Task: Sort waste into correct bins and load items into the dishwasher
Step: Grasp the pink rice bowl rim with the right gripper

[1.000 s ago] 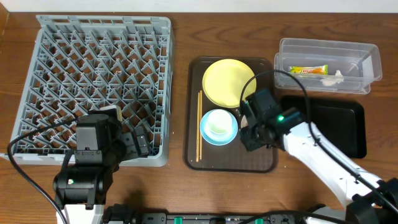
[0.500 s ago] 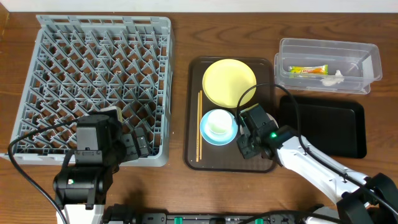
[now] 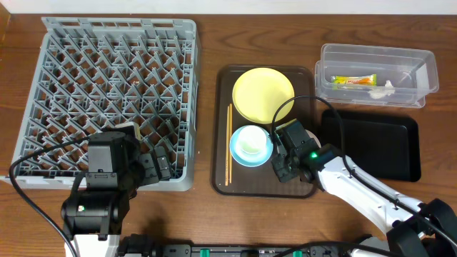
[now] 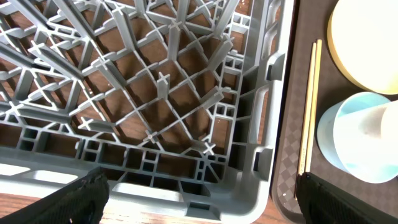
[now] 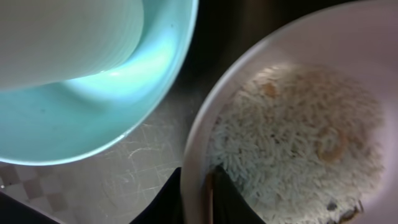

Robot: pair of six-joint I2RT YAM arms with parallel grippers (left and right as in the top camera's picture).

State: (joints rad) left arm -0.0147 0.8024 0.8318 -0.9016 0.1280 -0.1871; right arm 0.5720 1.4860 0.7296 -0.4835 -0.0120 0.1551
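Dark brown serving tray with patterned surface, wooden table beneath

The rack is grey, the plate pale yellow, the tray brown and chequered, with a light blue bowl and a white bowl holding beige rice.

Upright white bowl holds rice crumbs beside light blue bowl.

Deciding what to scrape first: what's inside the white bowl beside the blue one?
Rice-like crumbs with brownish bits cover the floor of the white bowl; the right gripper pinching its rim hides a little.
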